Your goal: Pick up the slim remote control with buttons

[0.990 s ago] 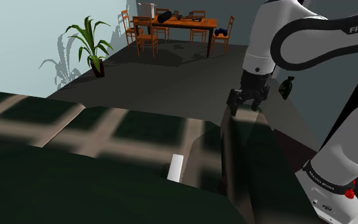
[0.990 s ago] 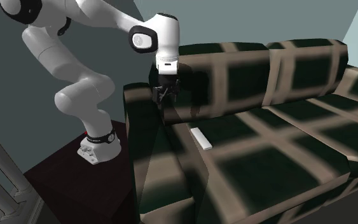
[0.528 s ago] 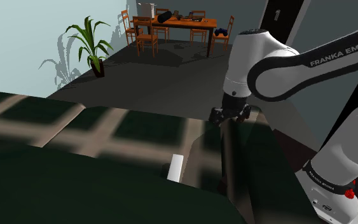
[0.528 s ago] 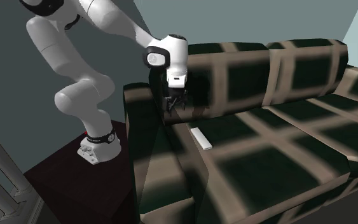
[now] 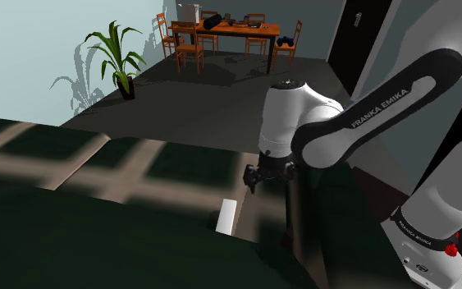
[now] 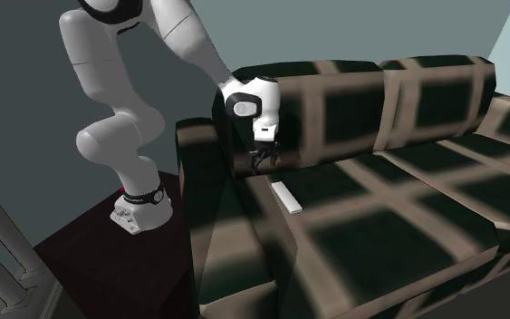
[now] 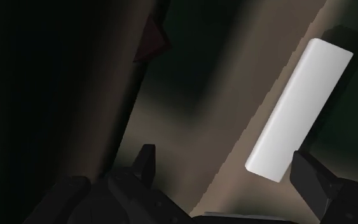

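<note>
A: The sofa [image 6: 398, 217] under the gripper [image 6: 262, 161] reads as cloth, a dark green and tan check, matt throughout.
B: And the remote [image 7: 298, 111] just beside the fingers?
A: Plain white, smooth, no sheen; its material cannot be told. The gripper is matt black, and the arm [image 5: 303, 123] above it is smooth white.
B: Far beyond the gripper?
A: A table [image 5: 237, 29] and chairs [image 5: 189, 45] in orange-brown wood.

Dark green plaid sofa [image 6: 398, 217] under me. Past it I see a wooden table [image 5: 237, 29] with chairs [image 5: 189, 48], a potted plant [image 5: 119, 59], pale walls [image 5: 24, 49].
</note>
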You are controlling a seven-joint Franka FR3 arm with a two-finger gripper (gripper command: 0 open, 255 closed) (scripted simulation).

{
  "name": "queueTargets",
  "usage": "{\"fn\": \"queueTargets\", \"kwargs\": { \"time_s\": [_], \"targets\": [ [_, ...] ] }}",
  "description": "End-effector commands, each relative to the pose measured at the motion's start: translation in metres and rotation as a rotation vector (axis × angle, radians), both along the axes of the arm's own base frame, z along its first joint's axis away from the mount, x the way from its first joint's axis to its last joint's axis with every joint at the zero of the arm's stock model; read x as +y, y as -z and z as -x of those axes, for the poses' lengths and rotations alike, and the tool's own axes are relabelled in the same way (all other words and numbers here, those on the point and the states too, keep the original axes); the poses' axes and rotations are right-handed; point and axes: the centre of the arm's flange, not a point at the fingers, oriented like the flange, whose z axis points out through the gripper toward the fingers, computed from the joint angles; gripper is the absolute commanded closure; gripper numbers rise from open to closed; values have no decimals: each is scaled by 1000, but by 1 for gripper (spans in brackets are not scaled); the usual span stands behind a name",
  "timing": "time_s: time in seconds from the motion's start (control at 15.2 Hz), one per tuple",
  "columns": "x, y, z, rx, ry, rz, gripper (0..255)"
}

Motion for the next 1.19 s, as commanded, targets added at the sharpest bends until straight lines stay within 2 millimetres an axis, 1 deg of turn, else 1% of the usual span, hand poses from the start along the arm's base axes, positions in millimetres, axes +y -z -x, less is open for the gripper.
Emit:
{"fn": "queueTargets", "kwargs": {
  "time_s": [0.0,0.79,0.86,1.12],
  "targets": [
    [14,21,-10,-5,27,-4,0],
    [105,139,-62,-22,166,-2,0],
    [110,145,-65,-23,173,-1,0],
    [110,166,-65,-23,173,-1,0]
  ]
}}
